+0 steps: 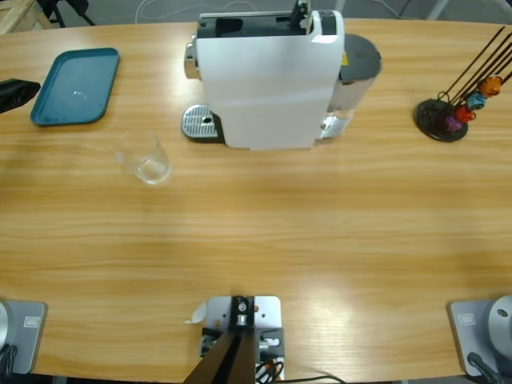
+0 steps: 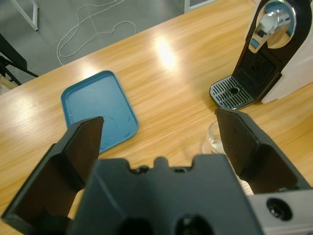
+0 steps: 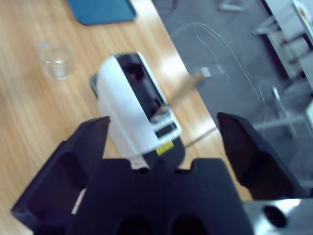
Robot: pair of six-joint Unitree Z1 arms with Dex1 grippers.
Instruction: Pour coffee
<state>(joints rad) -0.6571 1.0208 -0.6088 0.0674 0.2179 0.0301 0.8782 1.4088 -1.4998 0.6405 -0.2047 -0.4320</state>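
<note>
A white coffee machine [image 1: 268, 76] stands at the table's far middle, its metal drip tray [image 1: 200, 124] facing left. An upright clear glass [image 1: 148, 160] sits on the wood in front of and left of the drip tray. The coffee is out of view. My left gripper [image 2: 159, 117] is open and holds nothing; past its jaws I see the glass [image 2: 212, 142] and the machine's spout [image 2: 276, 22]. My right gripper [image 3: 164, 119] is open too, raised to the right of the machine [image 3: 132, 103], with the glass [image 3: 56, 61] beyond it. A black gripper tip [image 1: 14, 94] shows at the left edge.
A teal tray [image 1: 76, 86] lies at the far left, also seen in the left wrist view [image 2: 98, 110]. A black wire stand with coloured capsules [image 1: 460, 108] is at the far right. Bare wood fills the near half of the table.
</note>
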